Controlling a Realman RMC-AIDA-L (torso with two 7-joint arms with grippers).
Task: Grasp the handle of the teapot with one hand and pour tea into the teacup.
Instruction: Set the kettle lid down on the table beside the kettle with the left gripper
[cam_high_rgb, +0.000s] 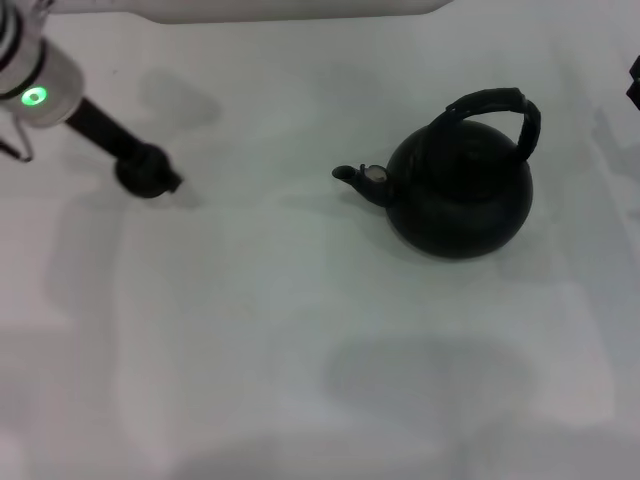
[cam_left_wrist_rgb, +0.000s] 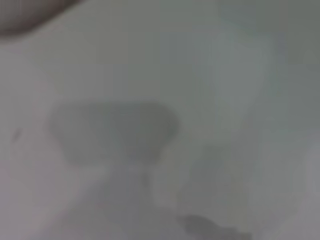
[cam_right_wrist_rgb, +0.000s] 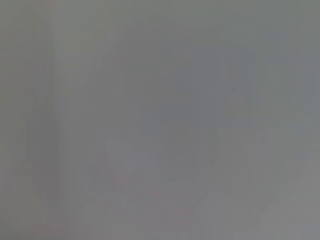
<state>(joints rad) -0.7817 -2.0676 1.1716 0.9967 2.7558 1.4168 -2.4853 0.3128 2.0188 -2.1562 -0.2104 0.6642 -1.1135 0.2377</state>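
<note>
While the teapot sat untouched, it looked heavy & rigid; grab arched handle at top; left gripper state unclear

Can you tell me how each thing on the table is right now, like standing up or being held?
Teapot: standing upright on the table, nothing touching it.
Handle: raised over the pot, not held.
Spout: points toward the robot's left.
Left end effector: low over the table, far from the pot.
Teacup: not clearly visible.
</note>
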